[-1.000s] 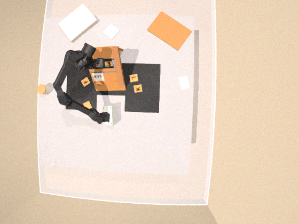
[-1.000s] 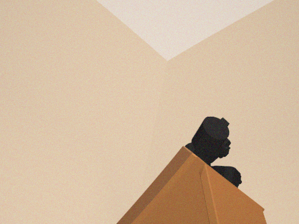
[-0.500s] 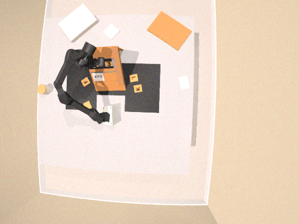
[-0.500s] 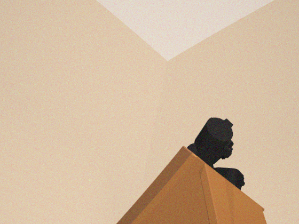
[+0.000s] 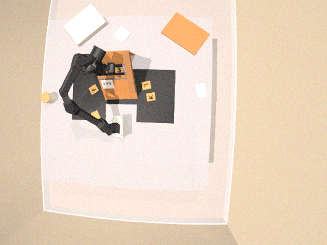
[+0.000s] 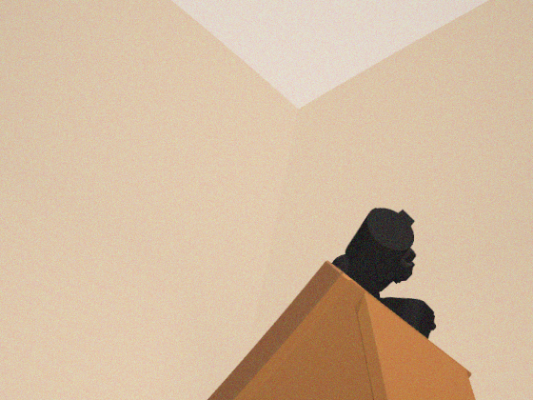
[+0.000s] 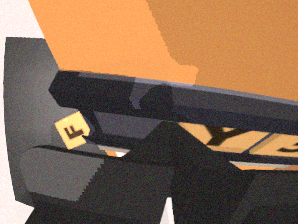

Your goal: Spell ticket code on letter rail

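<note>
The orange board point(image 5: 121, 90) point(image 6: 305, 352) carries a dark rail point(image 5: 125, 69) point(image 7: 225, 106). The "3" tile point(image 5: 119, 70) point(image 7: 282, 145) sits in the rail toward its right end, with the "Y" tile point(image 7: 215, 136) just left of it. The ticket point(image 5: 107, 84) below the rail appears to read KY3. My gripper point(image 5: 112, 69) point(image 7: 166, 128) is shut and empty, its tips at the rail by the "Y" tile, which it hides in the top view. The "F" tile point(image 5: 93, 89) point(image 7: 71, 130) lies left of the board; the "L" tile point(image 5: 146, 85) and "K" tile point(image 5: 150, 97) lie right.
Another tile point(image 5: 95, 114) lies partly under the arm, its letter hidden. Dark mats point(image 5: 163, 111) lie on both sides of the board. A white block point(image 5: 85, 24), an orange slab point(image 5: 185, 33) and white cards point(image 5: 122, 34) point(image 5: 201, 90) lie around. An orange-topped cylinder point(image 5: 45, 97) stands at the left edge.
</note>
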Action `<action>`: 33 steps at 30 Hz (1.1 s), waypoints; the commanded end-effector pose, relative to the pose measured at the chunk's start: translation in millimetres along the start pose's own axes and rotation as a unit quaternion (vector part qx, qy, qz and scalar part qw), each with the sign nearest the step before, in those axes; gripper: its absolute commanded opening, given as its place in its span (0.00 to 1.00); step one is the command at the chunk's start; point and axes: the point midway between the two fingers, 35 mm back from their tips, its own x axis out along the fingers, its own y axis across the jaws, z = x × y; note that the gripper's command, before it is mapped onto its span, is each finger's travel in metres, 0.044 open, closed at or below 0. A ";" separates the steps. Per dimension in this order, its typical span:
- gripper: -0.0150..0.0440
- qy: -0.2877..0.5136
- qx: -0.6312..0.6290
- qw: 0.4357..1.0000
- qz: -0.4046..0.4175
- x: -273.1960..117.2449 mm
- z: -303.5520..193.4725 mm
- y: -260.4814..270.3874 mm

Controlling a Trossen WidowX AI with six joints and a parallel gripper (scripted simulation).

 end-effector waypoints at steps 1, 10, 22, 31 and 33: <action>0.25 0.003 0.000 1.000 0.002 1.2 -1.9 -2.6; 0.25 0.005 0.000 1.000 0.003 2.4 -1.7 -5.8; 0.25 0.006 0.000 1.000 0.004 3.3 -1.0 -9.8; 0.25 0.006 0.000 1.000 0.003 3.2 -0.4 -12.8; 0.25 0.006 0.000 1.000 0.003 3.0 -0.2 -13.4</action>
